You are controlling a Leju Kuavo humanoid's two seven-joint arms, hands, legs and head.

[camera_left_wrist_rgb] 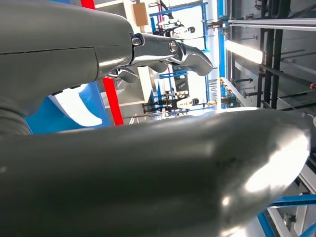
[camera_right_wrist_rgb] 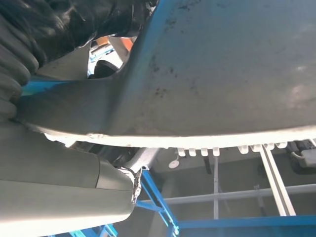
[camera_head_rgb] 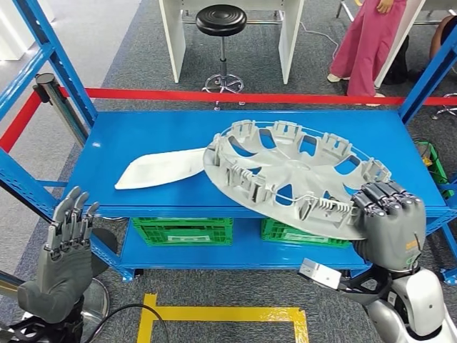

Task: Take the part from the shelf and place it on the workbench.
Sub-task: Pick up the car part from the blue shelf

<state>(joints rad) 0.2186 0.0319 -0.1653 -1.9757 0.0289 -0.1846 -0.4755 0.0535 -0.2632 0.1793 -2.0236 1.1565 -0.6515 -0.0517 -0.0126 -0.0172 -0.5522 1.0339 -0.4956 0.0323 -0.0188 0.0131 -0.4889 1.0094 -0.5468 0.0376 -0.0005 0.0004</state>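
Note:
A grey plastic wheel cover [camera_head_rgb: 290,175] lies inner side up, tilted over the front edge of the blue shelf [camera_head_rgb: 161,132]. My right hand [camera_head_rgb: 390,221] grips its near right rim, fingers curled over the top edge. Seen from the right wrist camera, the cover's smooth underside [camera_right_wrist_rgb: 223,69] runs across the picture with my fingers [camera_right_wrist_rgb: 15,54] wrapped on its edge. My left hand [camera_head_rgb: 67,246] is held up in front of the shelf's left corner, fingers apart and holding nothing. The left wrist view looks along my left hand's grey thumb [camera_left_wrist_rgb: 149,173] and its fingers [camera_left_wrist_rgb: 168,52].
A flat white sheet [camera_head_rgb: 161,170] lies on the shelf left of the cover. Two green crates [camera_head_rgb: 183,230] sit on the lower shelf. A red barrier tape [camera_head_rgb: 243,96] runs behind, with a black stool [camera_head_rgb: 221,21] and a person in pink [camera_head_rgb: 369,43] beyond. Yellow floor tape [camera_head_rgb: 221,314] marks the floor.

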